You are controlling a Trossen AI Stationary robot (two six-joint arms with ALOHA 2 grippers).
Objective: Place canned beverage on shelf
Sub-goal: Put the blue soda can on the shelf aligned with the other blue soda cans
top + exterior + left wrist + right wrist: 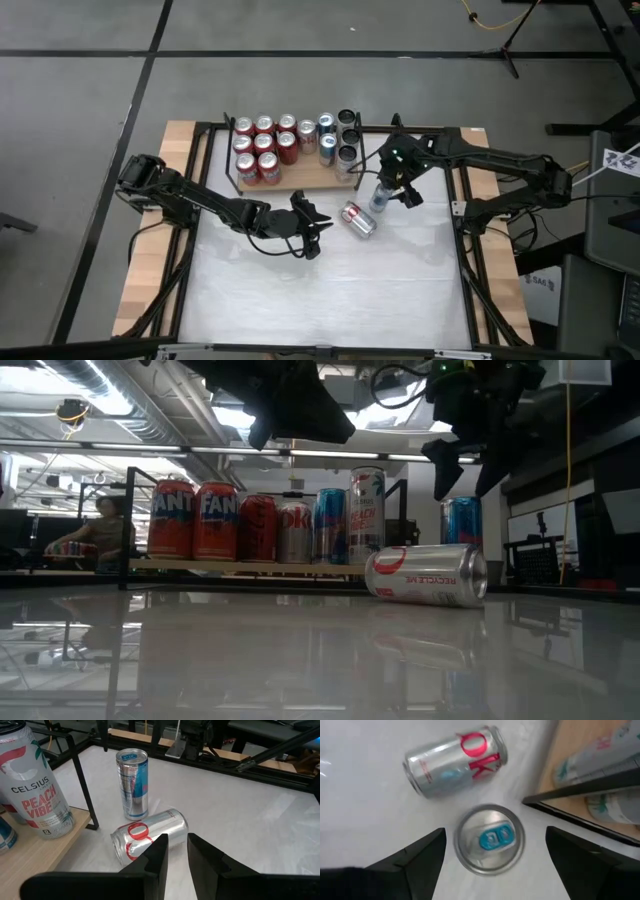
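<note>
A slim blue-and-silver can [380, 197] stands upright on the white tabletop, just off the shelf's right front corner. My right gripper [495, 834] hovers over it, open wide, with one finger on either side of its top [490, 838] and touching nothing. Beside it a silver Diet Coke can [357, 218] lies on its side. My left gripper [177, 842] waits left of that can, pointing at it, its fingers a narrow gap apart with nothing between them. The wooden shelf [300, 178] at the far side carries several upright cans.
Red, silver, blue and dark cans [265, 145] fill most of the shelf, and a tall Celsius can [35, 785] stands at its right front corner behind a black rail [82, 780]. Black frame bars [465, 250] edge the table. A person [100, 525] sits far behind.
</note>
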